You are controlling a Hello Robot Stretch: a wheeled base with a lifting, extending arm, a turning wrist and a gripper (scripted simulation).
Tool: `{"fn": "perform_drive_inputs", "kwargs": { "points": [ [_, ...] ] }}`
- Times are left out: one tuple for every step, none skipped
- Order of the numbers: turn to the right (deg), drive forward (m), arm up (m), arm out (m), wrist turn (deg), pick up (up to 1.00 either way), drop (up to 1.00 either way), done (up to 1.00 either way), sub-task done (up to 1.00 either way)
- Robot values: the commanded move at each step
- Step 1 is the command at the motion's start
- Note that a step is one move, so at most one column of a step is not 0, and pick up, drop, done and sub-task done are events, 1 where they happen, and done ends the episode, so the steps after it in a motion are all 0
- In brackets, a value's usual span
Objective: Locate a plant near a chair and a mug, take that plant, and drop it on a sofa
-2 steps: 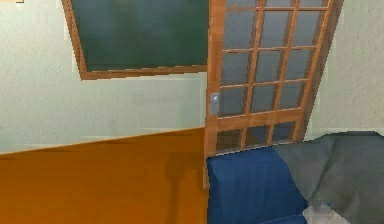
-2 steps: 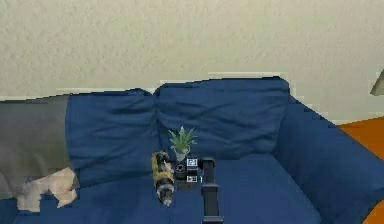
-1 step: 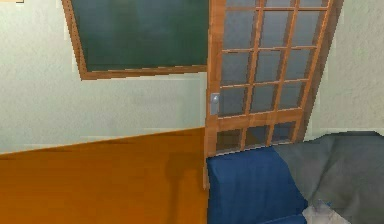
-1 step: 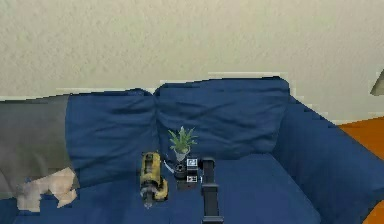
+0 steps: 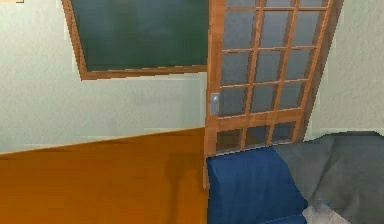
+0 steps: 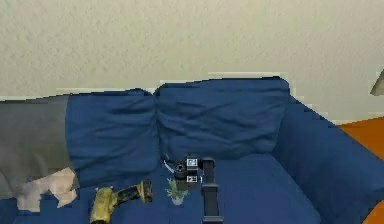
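Observation:
A blue sofa (image 6: 220, 120) spans the arm side view, and its end (image 5: 255, 185) sits at the forward view's lower right. My arm (image 6: 212, 200) rises over the seat, with the gripper (image 6: 173, 172) left of its white squares. A small green plant in a pale pot (image 6: 175, 189) lies at the gripper's far end, against the seat cushion. I cannot tell whether the gripper holds it.
A grey blanket (image 6: 30, 140) covers the sofa's left part, with a pale cloth (image 6: 45, 190) below it. A yellow and dark object (image 6: 110, 202) lies on the seat left of the plant. Ahead are a glass-paned wooden door (image 5: 265, 70), a framed blackboard (image 5: 135, 35) and orange floor (image 5: 100, 185).

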Motion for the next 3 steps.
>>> {"fn": "perform_drive_inputs", "kwargs": {
  "points": [
    [0.0,0.00,0.10,0.00,0.0,0.00,0.00,0.00,0.00],
    [0.0,0.00,0.00,-0.08,0.0,0.00,0.00,0.00,0.00],
    [0.0,0.00,0.00,0.00,0.0,0.00,0.00,1.00,0.00]
  ]
}}
